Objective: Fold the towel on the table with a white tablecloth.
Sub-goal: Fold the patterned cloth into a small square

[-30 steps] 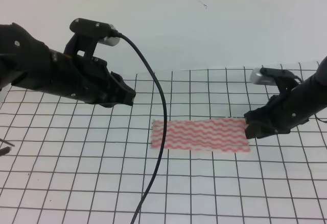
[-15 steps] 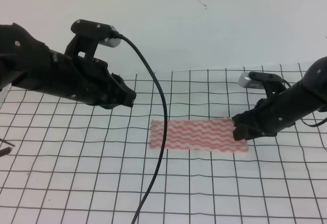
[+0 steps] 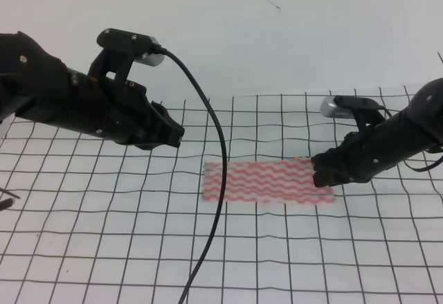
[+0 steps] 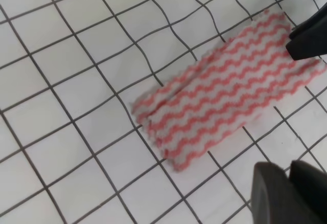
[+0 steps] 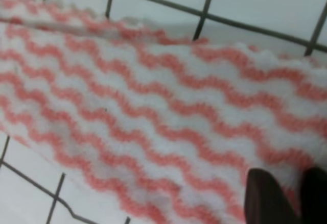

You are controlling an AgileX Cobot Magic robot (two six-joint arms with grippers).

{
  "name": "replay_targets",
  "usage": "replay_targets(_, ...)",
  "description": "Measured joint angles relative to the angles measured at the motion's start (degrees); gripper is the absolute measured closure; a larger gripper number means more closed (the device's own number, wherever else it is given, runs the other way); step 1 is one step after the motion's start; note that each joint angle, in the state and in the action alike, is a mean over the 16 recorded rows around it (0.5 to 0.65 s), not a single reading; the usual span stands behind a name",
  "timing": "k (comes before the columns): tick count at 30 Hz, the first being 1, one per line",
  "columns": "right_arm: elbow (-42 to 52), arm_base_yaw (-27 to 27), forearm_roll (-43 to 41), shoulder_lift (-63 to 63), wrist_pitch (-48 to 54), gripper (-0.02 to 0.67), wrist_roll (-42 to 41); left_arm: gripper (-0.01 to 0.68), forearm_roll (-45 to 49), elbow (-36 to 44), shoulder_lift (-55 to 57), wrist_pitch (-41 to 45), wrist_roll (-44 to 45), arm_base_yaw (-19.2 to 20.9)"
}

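Observation:
The towel (image 3: 266,181), pink-red and white wavy stripes, lies as a long narrow strip on the table with a white tablecloth (image 3: 83,235). My right gripper (image 3: 322,176) sits low on the strip's right end. In the right wrist view its fingertips (image 5: 263,196) stand close together on the towel (image 5: 153,112), pinching its edge. My left gripper (image 3: 176,134) hovers above and left of the towel, shut and holding nothing. The left wrist view shows the towel (image 4: 225,91) lying diagonally, beyond the left gripper's (image 4: 288,185) closed tips.
A black cable (image 3: 220,179) hangs from the left arm and crosses in front of the towel's left end. A small dark object (image 3: 5,203) lies at the left edge. A white wall rises behind the table.
My right gripper has slid leftward along the towel's right end, and the strip has shifted slightly left with it. The left arm has hardly moved.

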Motion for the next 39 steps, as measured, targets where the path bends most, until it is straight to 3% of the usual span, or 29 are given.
replay_targets(12, -2.83, 1.76, 3.61, 0.15, 1.27, 0.630, -3.36, 0.621, 0.01, 0.00, 0.00, 0.00, 0.00, 0.00)
replay_targets(29, -14.51, 11.39, 6.60, 6.36, 2.64, 0.638, -4.18, 0.621, 3.34, -0.08, 0.00, 0.40, -0.10, 0.43)
replay_targets(39, -20.89, 14.49, 7.66, 11.15, 5.09, 0.622, -5.11, 0.621, 4.53, -0.09, 0.00, 0.77, -0.23, 1.06)
